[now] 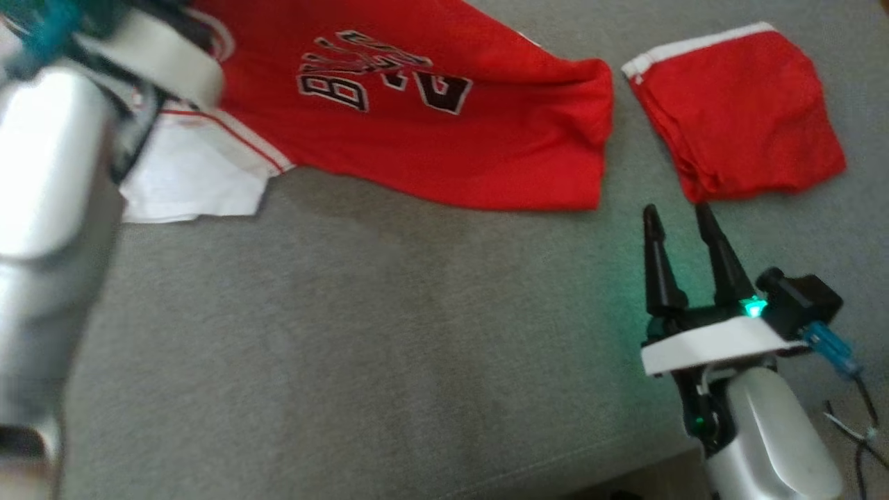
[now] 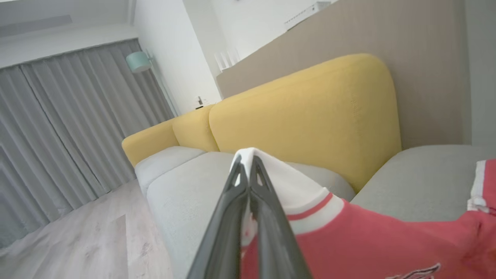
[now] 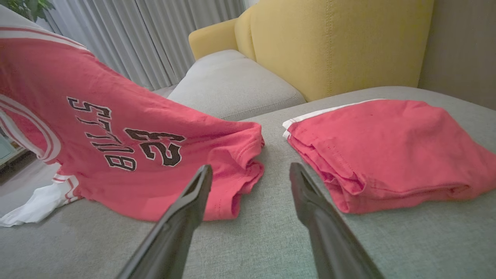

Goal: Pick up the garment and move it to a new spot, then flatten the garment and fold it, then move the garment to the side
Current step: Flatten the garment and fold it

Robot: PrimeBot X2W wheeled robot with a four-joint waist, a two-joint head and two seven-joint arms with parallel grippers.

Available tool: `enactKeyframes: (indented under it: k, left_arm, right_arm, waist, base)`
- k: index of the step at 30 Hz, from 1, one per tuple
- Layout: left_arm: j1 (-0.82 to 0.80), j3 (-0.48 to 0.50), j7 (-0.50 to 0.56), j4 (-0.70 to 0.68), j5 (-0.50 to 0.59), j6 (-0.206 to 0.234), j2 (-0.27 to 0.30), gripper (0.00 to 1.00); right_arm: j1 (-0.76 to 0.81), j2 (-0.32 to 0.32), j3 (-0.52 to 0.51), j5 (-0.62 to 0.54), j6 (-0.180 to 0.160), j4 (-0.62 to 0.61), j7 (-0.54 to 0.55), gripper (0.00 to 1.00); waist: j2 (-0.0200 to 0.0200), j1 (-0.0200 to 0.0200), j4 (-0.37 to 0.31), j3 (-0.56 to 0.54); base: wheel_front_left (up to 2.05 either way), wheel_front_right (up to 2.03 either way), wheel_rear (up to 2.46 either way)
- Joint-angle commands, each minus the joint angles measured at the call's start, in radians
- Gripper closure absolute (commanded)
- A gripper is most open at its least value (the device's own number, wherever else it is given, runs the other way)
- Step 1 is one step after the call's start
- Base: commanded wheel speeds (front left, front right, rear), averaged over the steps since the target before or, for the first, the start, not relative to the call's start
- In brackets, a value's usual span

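Jersey (image 1: 417,139), red with number print, spread on grey seat (image 1: 347,361) left of folded red pile (image 1: 736,118), narrow gap between. White sleeve at end far from pile, under blurred left forearm (image 1: 48,173). Right gripper (image 1: 677,208) just on robot's side of pile, fingers wide apart, empty.

Left wrist view: left gripper (image 2: 248,162) pinched tight on jersey's white sleeve edge.

Right wrist view: jersey's hem end rests beside pile, not touching; end far from pile hangs above seat.

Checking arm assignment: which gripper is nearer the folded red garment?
Right. The right gripper sits open just short of the folded red garment; the left gripper, shut on the jersey, is at that jersey's far end.
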Motion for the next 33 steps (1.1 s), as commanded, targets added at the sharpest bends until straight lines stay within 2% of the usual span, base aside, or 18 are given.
enactKeyframes:
  k: [1, 4, 8, 10, 11, 12, 13, 17, 24, 29, 33]
  left_arm:
    - [-0.108, 0.010, 0.038, 0.018, 0.002, -0.005, 0.081, 1.00]
    - [-0.171, -0.015, 0.055, 0.069, 0.004, -0.005, 0.118, 1.00]
    - [-0.305, -0.029, 0.072, 0.212, 0.035, 0.000, 0.173, 1.00]
    - [-0.363, -0.027, 0.076, 0.290, 0.055, 0.022, 0.179, 1.00]
    - [-0.408, -0.016, 0.078, 0.372, 0.061, 0.050, 0.180, 1.00]
    - [-0.425, -0.012, 0.072, 0.410, 0.064, 0.066, 0.180, 0.53]
    - [-0.435, -0.008, 0.068, 0.448, 0.064, 0.079, 0.178, 0.00]
    - [-0.439, -0.011, 0.024, 0.553, 0.051, 0.074, 0.155, 0.00]
    - [-0.378, -0.022, -0.143, 0.612, 0.014, 0.044, 0.087, 0.00]
    - [-0.255, -0.011, -0.197, 0.571, -0.030, 0.037, 0.033, 0.00]
    - [-0.089, 0.018, -0.202, 0.440, -0.069, 0.051, -0.002, 0.00]
  right_arm:
    - [-0.039, -0.002, 0.049, 0.018, -0.001, -0.031, -0.011, 0.00]
    - [-0.051, -0.002, 0.075, 0.030, -0.001, -0.034, -0.011, 0.00]
    - [-0.073, -0.002, 0.124, 0.055, -0.001, -0.042, -0.011, 0.00]
    - [-0.080, -0.002, 0.141, 0.066, -0.001, -0.050, -0.011, 0.00]
    - [-0.082, -0.002, 0.149, 0.079, -0.001, -0.059, -0.011, 0.00]
    - [-0.081, -0.002, 0.152, 0.083, -0.001, -0.062, -0.011, 0.00]
    - [-0.080, -0.002, 0.155, 0.086, -0.001, -0.065, -0.011, 0.00]
    - [-0.072, -0.002, 0.158, 0.077, -0.001, -0.066, -0.011, 0.00]
    - [-0.076, -0.002, 0.108, 0.028, -0.001, -0.066, -0.011, 0.00]
    - [-0.074, -0.002, 0.045, -0.014, -0.001, -0.074, -0.011, 0.00]
    - [-0.060, -0.002, -0.012, -0.050, -0.001, -0.078, -0.011, 0.00]
  waist:
    - [0.0000, 0.0000, -0.057, 0.043]
    - [0.0000, 0.0000, -0.094, 0.065]
    - [0.0000, 0.0000, -0.168, 0.113]
    - [0.0000, 0.0000, -0.192, 0.133]
    - [0.0000, 0.0000, -0.207, 0.147]
    - [0.0000, 0.0000, -0.211, 0.152]
    - [0.0000, 0.0000, -0.212, 0.155]
    - [0.0000, 0.0000, -0.192, 0.156]
    - [0.0000, 0.0000, -0.082, 0.114]
    - [0.0000, 0.0000, 0.020, 0.047]
    - [0.0000, 0.0000, 0.098, -0.006]
  base:
    - [0.00, 0.00, 0.00]
    - [0.00, 0.00, 0.00]
    - [0.00, 0.00, 0.00]
    - [0.00, 0.00, 0.00]
    - [0.00, 0.00, 0.00]
    - [0.00, 0.00, 0.00]
    - [0.00, 0.00, 0.00]
    - [0.00, 0.00, 0.00]
    - [0.00, 0.00, 0.00]
    - [0.00, 0.00, 0.00]
    - [0.00, 0.00, 0.00]
